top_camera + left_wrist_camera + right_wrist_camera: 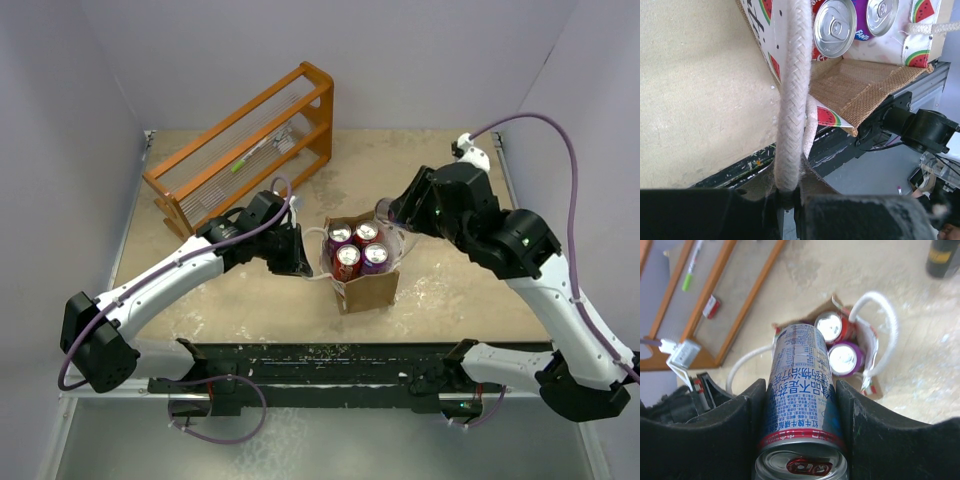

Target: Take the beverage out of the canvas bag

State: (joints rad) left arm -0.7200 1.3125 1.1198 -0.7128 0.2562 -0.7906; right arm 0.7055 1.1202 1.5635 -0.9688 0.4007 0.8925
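Holding blue-printed can (800, 390) in right jaws clear of canvas bag (368, 290), pinching rope handle (790, 100) in left jaws; next: swing aside, set on desk (450, 290).

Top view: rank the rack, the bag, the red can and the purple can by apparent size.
1. orange rack, clearly the largest
2. canvas bag
3. red can and purple can: they sit side by side in the bag and look the same size, so no order between them
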